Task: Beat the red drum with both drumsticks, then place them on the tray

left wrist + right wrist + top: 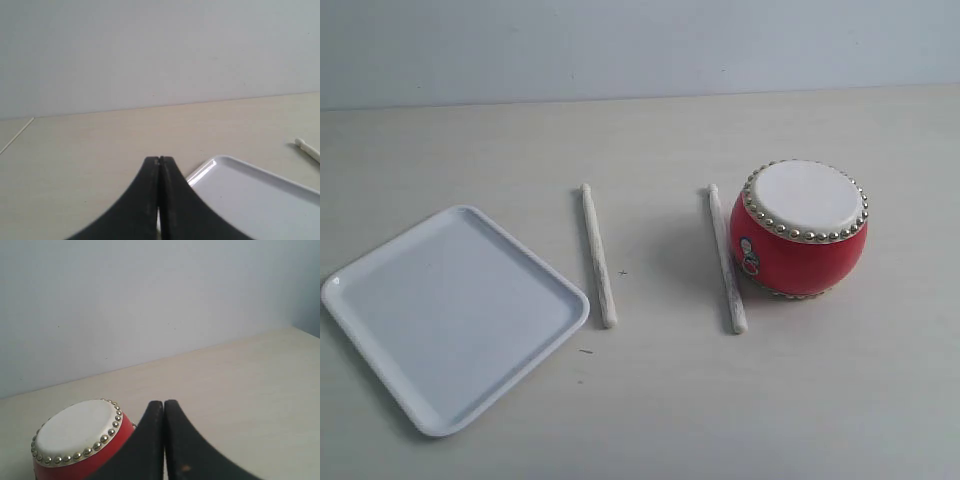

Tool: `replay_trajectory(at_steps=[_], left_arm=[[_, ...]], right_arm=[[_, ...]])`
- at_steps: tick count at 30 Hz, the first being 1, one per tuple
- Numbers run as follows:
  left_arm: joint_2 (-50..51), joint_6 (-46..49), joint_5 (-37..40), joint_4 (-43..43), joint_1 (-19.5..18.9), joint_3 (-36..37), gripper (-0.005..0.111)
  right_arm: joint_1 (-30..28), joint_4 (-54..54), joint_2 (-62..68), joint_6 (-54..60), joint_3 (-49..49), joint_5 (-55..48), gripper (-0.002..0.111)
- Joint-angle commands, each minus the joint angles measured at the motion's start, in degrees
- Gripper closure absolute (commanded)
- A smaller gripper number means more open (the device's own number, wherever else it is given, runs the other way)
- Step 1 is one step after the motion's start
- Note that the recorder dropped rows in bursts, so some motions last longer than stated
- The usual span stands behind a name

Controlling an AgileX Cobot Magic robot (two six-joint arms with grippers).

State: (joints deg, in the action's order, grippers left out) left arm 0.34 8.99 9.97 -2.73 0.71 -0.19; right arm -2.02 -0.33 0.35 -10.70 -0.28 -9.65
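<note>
The red drum (800, 230) stands upright on the table at the right, its off-white skin ringed with silver studs; it also shows in the right wrist view (80, 440). Two off-white drumsticks lie flat on the table: one (598, 254) between tray and drum, the other (726, 258) just left of the drum. The white tray (450, 315) sits at the left with nothing on it. Neither gripper appears in the exterior view. My left gripper (159, 160) is shut and holds nothing, beside the tray's corner (220, 167). My right gripper (164, 403) is shut, holding nothing, next to the drum.
The pale wooden tabletop (660, 400) runs back to a plain light wall (640, 40). One drumstick's tip (306, 148) shows in the left wrist view beyond the tray.
</note>
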Motion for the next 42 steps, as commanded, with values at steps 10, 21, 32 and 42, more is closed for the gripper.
replay_trajectory(at_steps=[10, 21, 32, 42], left_arm=[[-0.34, -0.22, -0.21, -0.04, -0.16, 0.19, 0.107], [-0.34, -0.22, -0.21, -0.04, -0.16, 0.19, 0.107], [-0.34, -0.22, -0.21, -0.04, -0.16, 0.19, 0.107], [-0.34, 3.82, -0.21, -0.04, -0.16, 0.19, 0.107]], right_arm=[[0.05, -0.05, -0.35, 0.09, 0.28, 0.78, 0.108], [0.75, -0.05, -0.35, 0.07, 0.28, 0.78, 0.108], [1.41, -0.05, -0.35, 0.07, 0.28, 0.78, 0.108], [1.41, -0.05, -0.35, 0.07, 0.28, 0.78, 0.108]])
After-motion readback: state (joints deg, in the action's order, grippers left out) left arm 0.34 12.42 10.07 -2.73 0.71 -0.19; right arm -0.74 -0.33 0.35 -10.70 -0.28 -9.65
